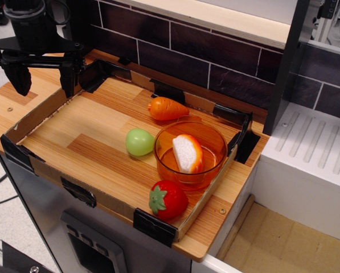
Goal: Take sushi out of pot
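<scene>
Sushi (188, 153) sits inside the pot (207, 172), leaning against the wall, white body with the orange strip on its 3 o'clock side. Pot stands upright on the wooden surface (84, 142), toward the 4 o'clock part of the boxed-in area, close to the low cardboard rim (36, 116) that runs around the surface. Pale green egg toy (139, 141) lies just beside the pot at its 9 o'clock, looks to be touching or nearly so. Carrot (167, 108) lies at the pot's 11 o'clock, near it. Strawberry (168, 200) at the pot's 7 o'clock, right against its base. Gripper (41, 79) hangs over the far 10 o'clock corner, well apart from the pot, fingers spread wide with nothing between them. Dark tile wall (215, 57) behind at 12 o'clock.
</scene>
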`<action>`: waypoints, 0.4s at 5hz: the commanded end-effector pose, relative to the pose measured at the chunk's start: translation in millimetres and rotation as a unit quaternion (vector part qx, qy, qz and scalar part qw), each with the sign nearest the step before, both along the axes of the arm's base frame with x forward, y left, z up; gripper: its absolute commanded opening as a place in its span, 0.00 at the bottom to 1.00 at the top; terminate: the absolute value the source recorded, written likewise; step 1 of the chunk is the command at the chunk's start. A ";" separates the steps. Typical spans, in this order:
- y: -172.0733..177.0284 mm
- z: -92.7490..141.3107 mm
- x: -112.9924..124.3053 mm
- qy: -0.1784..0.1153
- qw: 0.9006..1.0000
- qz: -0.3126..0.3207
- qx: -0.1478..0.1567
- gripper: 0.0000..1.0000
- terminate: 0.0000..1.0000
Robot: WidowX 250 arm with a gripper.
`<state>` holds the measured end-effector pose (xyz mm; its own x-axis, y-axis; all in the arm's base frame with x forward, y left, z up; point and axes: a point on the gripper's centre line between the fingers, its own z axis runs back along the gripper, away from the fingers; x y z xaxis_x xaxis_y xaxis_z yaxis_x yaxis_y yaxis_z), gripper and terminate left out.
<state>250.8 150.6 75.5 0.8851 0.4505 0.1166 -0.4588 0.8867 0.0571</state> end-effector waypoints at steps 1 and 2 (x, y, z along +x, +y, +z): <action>0.0 0.0 0.0 0.000 1.000 0.000 0.000 1.00 0.00; -22.5 8.3 12.0 -0.013 1.000 0.020 -0.014 1.00 0.00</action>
